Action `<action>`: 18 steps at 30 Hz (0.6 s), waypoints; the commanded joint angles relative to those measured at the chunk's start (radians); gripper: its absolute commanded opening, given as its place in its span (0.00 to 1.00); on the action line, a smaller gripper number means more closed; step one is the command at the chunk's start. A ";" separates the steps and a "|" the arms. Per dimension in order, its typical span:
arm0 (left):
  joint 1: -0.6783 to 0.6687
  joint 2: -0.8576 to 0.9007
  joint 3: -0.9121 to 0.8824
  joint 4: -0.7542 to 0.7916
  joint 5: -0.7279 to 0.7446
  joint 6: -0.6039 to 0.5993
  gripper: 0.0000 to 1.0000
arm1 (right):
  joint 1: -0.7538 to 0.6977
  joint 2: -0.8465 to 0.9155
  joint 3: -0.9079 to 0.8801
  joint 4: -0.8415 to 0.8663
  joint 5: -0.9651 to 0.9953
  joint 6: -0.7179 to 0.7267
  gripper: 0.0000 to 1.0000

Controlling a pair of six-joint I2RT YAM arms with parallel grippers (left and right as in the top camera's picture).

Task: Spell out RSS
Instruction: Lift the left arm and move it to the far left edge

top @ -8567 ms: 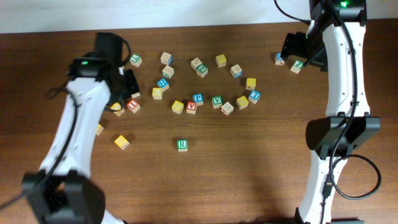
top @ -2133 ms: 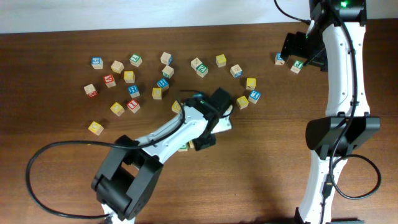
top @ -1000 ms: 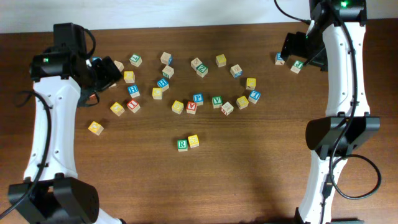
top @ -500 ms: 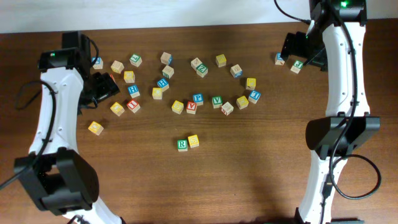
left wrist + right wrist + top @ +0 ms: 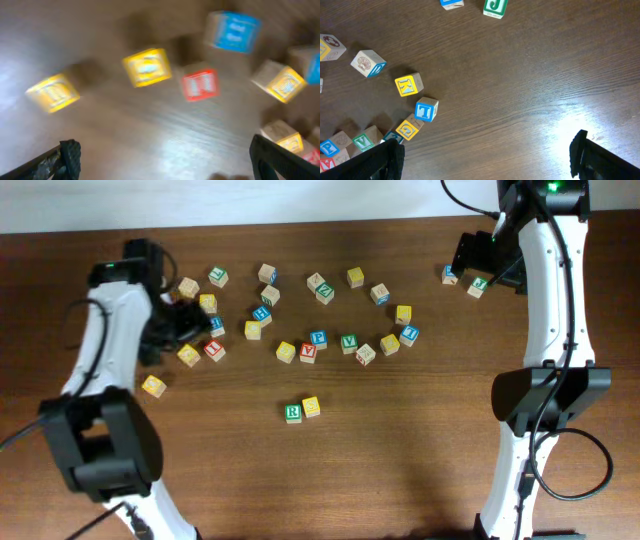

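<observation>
Overhead alone shows R cube [image 5: 292,413] beside yellow cube [image 5: 311,407]; wrist views show left claw [image 5: 165,155], right claw [image 5: 487,147] apart.

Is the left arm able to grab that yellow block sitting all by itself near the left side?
Probably yes. The yellow block sits apart from the other blocks, with bare table all round it, and the left gripper hangs open close by. Nothing looks to be in the way.

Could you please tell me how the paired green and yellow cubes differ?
The green cube shows a white R; the yellow cube bears a letter too small to read. The green cube lies left, the yellow cube right and slightly farther back. Both are small cubes, side by side.
</observation>
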State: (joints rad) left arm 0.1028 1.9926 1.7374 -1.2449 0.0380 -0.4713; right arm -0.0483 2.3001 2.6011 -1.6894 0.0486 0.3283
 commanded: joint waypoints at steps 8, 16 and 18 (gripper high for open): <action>0.249 -0.114 0.016 -0.119 -0.068 -0.176 0.99 | -0.005 -0.012 0.000 0.017 -0.080 0.031 0.98; 0.249 -0.114 0.016 -0.119 -0.068 -0.176 0.99 | 0.093 -0.005 -0.004 0.010 -0.640 -0.071 0.98; 0.249 -0.114 0.016 -0.119 -0.068 -0.176 0.99 | 0.247 0.003 -0.005 0.025 -0.528 -0.116 0.98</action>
State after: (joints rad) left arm 0.3439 1.8889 1.7458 -1.3621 -0.0189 -0.6308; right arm 0.0456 2.3001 2.6011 -1.6760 -0.4873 0.2741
